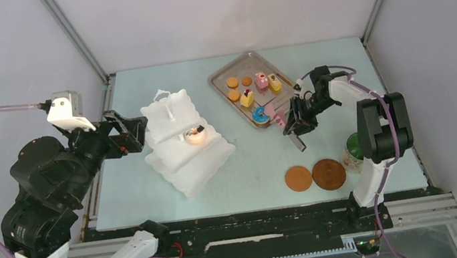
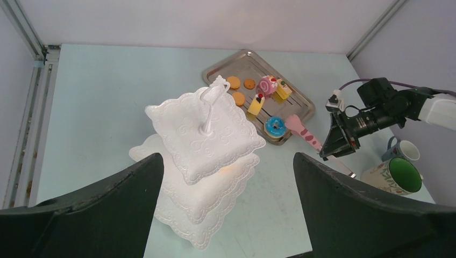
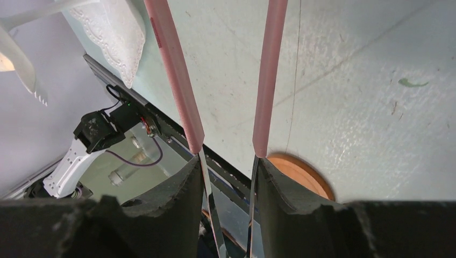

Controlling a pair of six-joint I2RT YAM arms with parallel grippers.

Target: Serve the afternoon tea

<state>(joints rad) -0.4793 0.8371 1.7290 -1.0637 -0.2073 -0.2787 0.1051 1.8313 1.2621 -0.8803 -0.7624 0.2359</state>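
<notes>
Coasters [image 1: 328,173] lie at five o'clock on the worktop [image 1: 251,166], the mug [image 1: 353,148] beside them at four. The right fingers [image 3: 177,204] hold the pink tongs [image 3: 177,80] narrowly, tips just beside the blue doughnut [image 1: 260,116] on the tray [image 1: 222,76] at one o'clock, probably to lift it. The left fingers [image 2: 107,204] stand wide at nine o'clock beside the stand [image 1: 184,142], perhaps to steady it; its middle tier carries one pastry [image 1: 195,134].

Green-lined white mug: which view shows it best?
Left wrist: the white mug with green lining shows its rim and printed side. Top external shows only a green sliver behind the right arm. Right wrist shows none.
</notes>
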